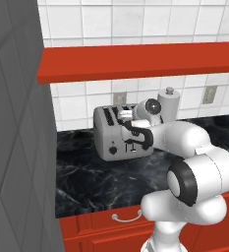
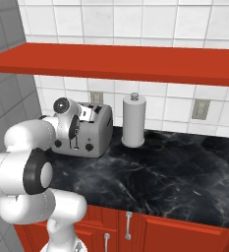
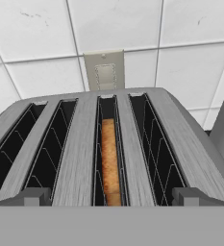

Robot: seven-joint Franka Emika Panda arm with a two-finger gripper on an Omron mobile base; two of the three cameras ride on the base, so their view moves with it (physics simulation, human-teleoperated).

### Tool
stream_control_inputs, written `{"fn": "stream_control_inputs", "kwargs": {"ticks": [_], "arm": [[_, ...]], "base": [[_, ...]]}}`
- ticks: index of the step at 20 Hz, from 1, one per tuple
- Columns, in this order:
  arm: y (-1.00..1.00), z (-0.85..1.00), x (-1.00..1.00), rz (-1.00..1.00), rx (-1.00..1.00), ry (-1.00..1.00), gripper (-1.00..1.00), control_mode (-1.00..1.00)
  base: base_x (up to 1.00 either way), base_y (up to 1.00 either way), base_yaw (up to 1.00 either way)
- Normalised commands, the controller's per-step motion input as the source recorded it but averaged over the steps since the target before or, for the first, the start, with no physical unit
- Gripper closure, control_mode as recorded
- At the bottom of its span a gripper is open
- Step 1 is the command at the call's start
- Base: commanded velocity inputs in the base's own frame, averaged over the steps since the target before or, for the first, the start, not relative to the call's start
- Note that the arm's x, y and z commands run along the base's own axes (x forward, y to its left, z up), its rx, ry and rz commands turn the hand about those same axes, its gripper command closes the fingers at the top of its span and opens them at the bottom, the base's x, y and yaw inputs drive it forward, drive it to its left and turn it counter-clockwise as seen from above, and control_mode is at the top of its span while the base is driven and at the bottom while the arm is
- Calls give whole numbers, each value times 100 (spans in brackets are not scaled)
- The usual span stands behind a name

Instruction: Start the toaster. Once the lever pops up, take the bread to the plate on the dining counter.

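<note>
The silver-grey toaster [image 1: 111, 135] [image 2: 94, 133] [image 3: 80, 139] stands on the black wall-side countertop [image 1: 96, 182] against the tiled wall. The bread [image 3: 109, 163], a golden-brown slice, sits low in the third slot from the left in the hand view. My gripper [image 3: 112, 197] [image 1: 126, 116] [image 2: 88, 114] hovers over the toaster's front top edge, open, with one fingertip on either side of the bread's slot and nothing between them. Two black knobs and thin levers show on the toaster's front [image 2: 89, 146]. The plate and the dining counter are out of view.
A white paper-towel roll [image 1: 169, 104] [image 2: 134, 120] stands just right of the toaster. A red shelf [image 1: 135, 61] [image 2: 126, 64] hangs above the counter. A tall grey tiled wall [image 1: 17, 147] closes the left. Red drawers [image 2: 150, 231] lie under the countertop, which runs on to the right.
</note>
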Motion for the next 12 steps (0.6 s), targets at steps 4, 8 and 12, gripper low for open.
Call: {"fn": "stream_control_inputs", "kwargs": {"ticks": [4, 8, 12], "arm": [[0, 0, 0, 0, 0, 0, -100, -100], [0, 0, 0, 0, 0, 0, -100, -100], [0, 0, 0, 0, 0, 0, -100, -100]], "base": [[0, 0, 0], [0, 0, 0], [0, 0, 0]]}}
